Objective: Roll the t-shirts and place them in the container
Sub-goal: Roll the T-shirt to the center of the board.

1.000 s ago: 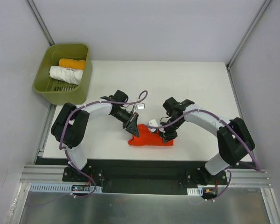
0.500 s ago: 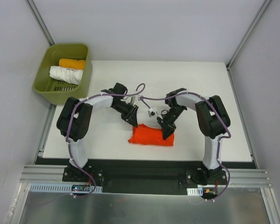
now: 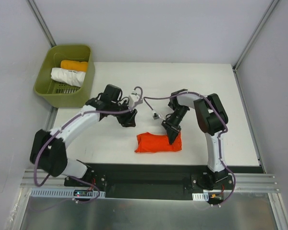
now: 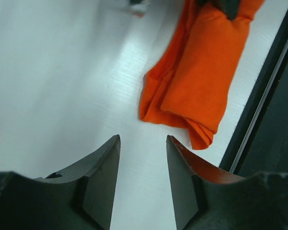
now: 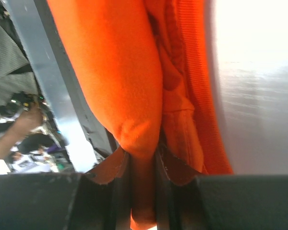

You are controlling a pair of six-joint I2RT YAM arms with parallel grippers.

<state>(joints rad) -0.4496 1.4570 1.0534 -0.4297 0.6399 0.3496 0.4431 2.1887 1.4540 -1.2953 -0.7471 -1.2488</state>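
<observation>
The white worktop [image 3: 206, 86] carries one rolled-up red-orange t-shirt [image 3: 153, 143], a short bundle lying close to the worktop's near edge, roughly midway between the two arm bases.

The left arm [image 3: 77, 125] stretches low and long from its base, slanting up to a spot left of and beyond the t-shirt. The right arm [image 3: 209, 115] stands folded sharply on the t-shirt's right, with its forearm doubling back and down onto the bundle's right end.

An olive basket [image 3: 45, 91] sits far left of and beyond the t-shirt, holding a white roll [image 3: 67, 76] and a yellow-orange roll [image 3: 74, 65].

The left tool [image 4: 143, 158] hangs clear of the t-shirt, jaws partly spread with only bare worktop between them. The right tool [image 5: 143, 155] is pinched narrow on a fold of the cloth.
</observation>
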